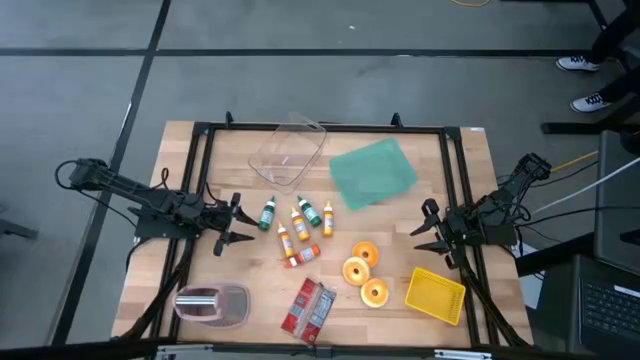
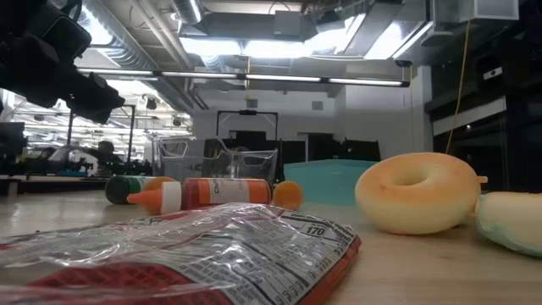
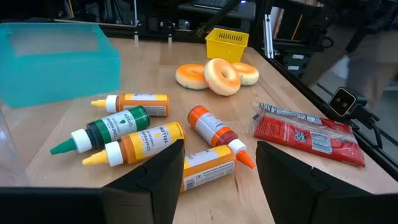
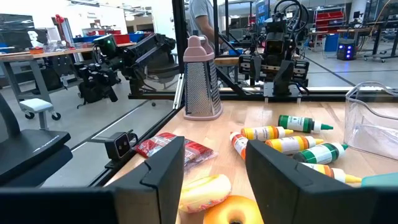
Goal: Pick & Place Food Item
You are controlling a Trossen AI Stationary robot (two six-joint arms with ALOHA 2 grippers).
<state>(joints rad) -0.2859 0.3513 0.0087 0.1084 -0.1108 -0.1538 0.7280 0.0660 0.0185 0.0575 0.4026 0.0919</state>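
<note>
Three doughnuts (image 1: pixel 362 270) lie on the wooden table right of centre, also seen in the left wrist view (image 3: pixel 217 73). A red snack packet (image 1: pixel 308 307) lies flat near the front edge. Several small sauce bottles (image 1: pixel 295 228) lie on their sides at the centre. My left gripper (image 1: pixel 240 222) hovers open just left of the bottles, nothing between its fingers (image 3: pixel 221 155). My right gripper (image 1: pixel 422 230) stands open right of the doughnuts, also holding nothing (image 4: pixel 214 149).
A yellow basket (image 1: pixel 436 295) sits at the front right. A teal box (image 1: pixel 372 172) and a clear container (image 1: pixel 288 152) lie at the back. A pink grater (image 1: pixel 212 305) lies at the front left. A black frame (image 1: pixel 320 128) borders the table.
</note>
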